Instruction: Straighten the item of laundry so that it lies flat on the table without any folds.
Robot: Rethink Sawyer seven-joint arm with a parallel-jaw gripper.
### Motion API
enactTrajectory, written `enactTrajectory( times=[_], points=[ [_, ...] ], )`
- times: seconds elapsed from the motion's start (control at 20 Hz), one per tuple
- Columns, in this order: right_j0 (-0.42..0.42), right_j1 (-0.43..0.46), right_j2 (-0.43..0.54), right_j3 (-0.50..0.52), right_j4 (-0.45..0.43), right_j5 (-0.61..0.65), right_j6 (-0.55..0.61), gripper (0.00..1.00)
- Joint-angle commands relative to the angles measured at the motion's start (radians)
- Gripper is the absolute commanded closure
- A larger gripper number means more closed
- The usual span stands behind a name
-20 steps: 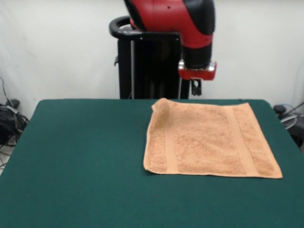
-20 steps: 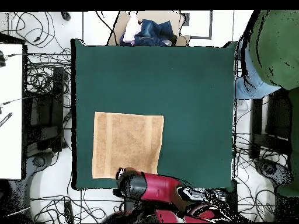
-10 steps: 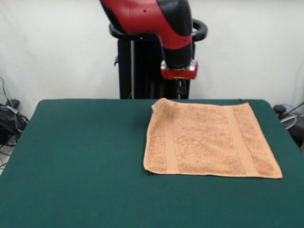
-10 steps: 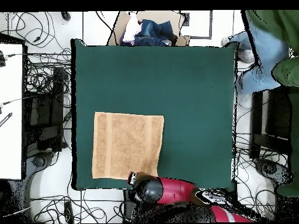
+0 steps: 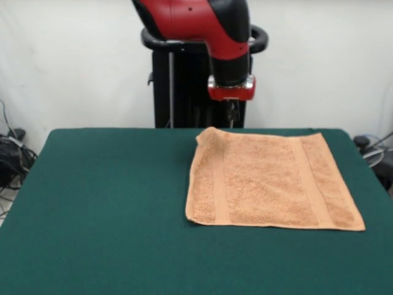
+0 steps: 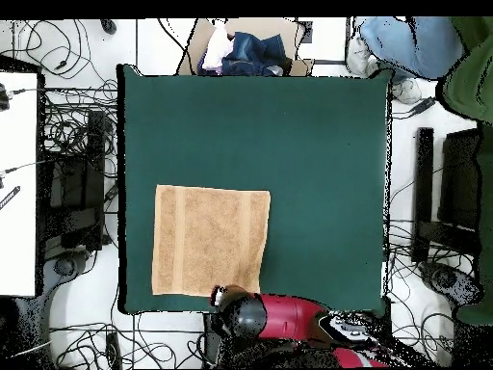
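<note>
Hovering my gripper (image 5: pixel 232 114) above the table's far edge, at about 11 o'clock from the towel (image 5: pixel 268 181) in the front view, clear of the cloth. Its tips are a dark blur against the black pedestal (image 5: pixel 184 86); can't tell if they're spread or closed, nothing seen in them.

Towel spread on the green table (image 5: pixel 104 203), right of centre in the front view. Band stripes run near its left and right sides. Mostly flat; the far-left corner looks slightly raised or rumpled. Near edge straight.

Overhead: towel (image 6: pixel 211 240) sits at 7–8 o'clock of the table (image 6: pixel 318 145), close to the bottom and left edges. My red arm (image 6: pixel 279 318) lies along the bottom edge, its black end (image 6: pixel 236 306) just past the towel's lower right corner, covering a bit of the table edge there.

Around: cable tangles on the floor on all sides, a box with blue cloth (image 6: pixel 246 48) beyond the top edge, a person's legs and shoes (image 6: pixel 404 48) at 1 o'clock off the table, a white desk (image 6: pixel 19 183) at 9 o'clock.
</note>
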Motion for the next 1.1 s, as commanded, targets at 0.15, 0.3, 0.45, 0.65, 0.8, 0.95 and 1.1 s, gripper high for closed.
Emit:
enactTrajectory(
  times=[0.15,0.3,0.45,0.65,0.8,0.95,1.1],
  points=[
    [0.082,0.017,-0.049,-0.121,-0.018,-0.057,0.115,1.0],
    [0.084,0.053,-0.06,-0.159,-0.033,-0.072,0.098,1.0],
    [0.075,0.087,-0.07,-0.187,-0.062,-0.093,0.081,1.0],
    [0.075,0.165,-0.094,-0.232,-0.106,-0.173,0.085,1.0],
    [0.088,0.211,-0.125,-0.265,-0.132,-0.227,0.088,1.0],
    [0.084,0.245,-0.14,-0.284,-0.15,-0.271,0.088,1.0],
    [0.045,0.27,-0.126,-0.314,-0.18,-0.269,0.063,1.0]
  ],
)
